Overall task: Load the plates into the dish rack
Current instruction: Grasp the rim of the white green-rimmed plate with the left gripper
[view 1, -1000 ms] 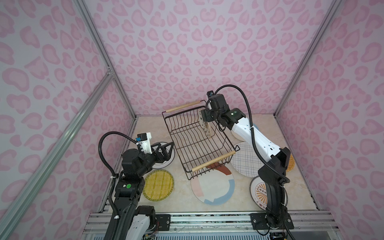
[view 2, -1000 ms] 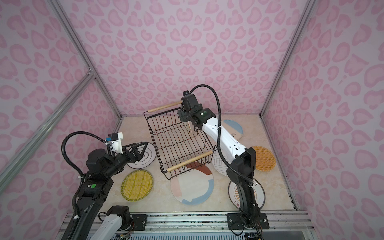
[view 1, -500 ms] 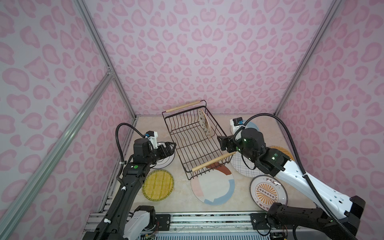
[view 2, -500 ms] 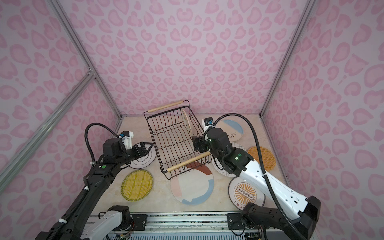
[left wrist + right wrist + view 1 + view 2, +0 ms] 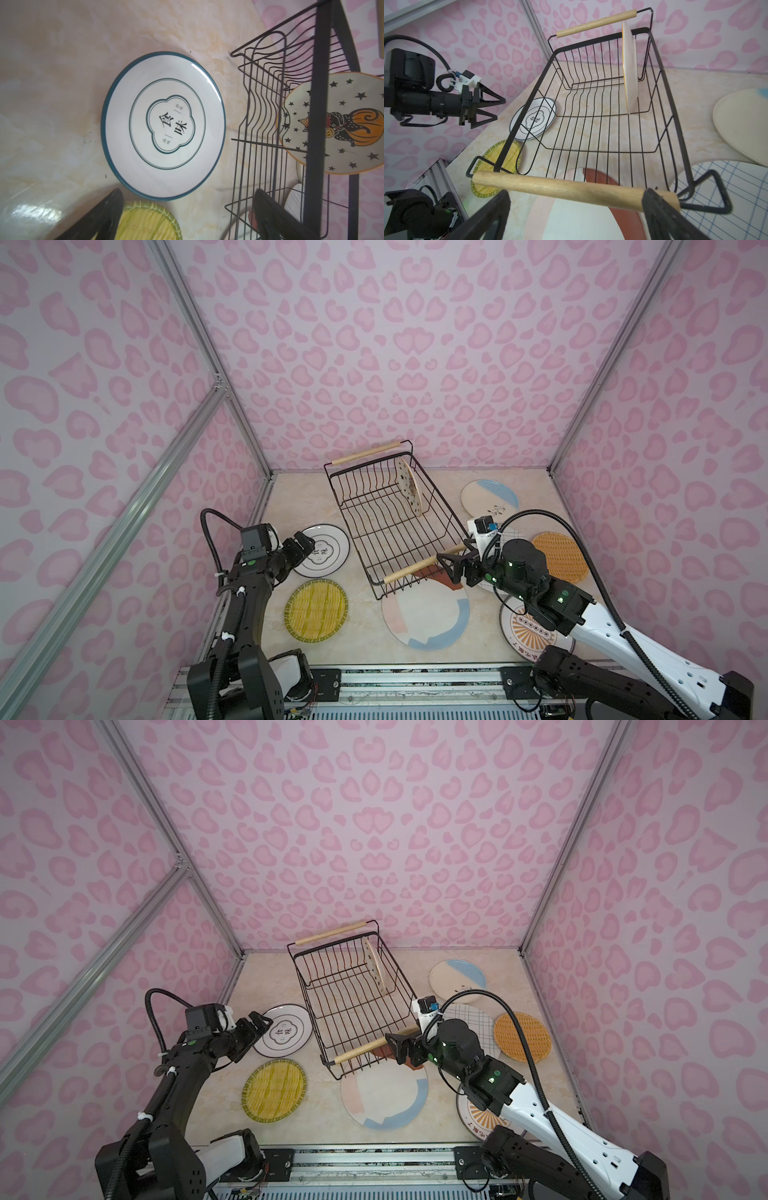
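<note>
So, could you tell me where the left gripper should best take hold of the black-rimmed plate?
Probably the plate's rim, on the edge away from the rack, approached low from the left gripper's side. It lies flat, so only the thin rim offers a hold, and the rack stands close beside the opposite edge.

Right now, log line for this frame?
dish rack: only starred plate, upright | left gripper: open, empty, by black-rimmed plate | right gripper: open, empty, at near handle
</note>
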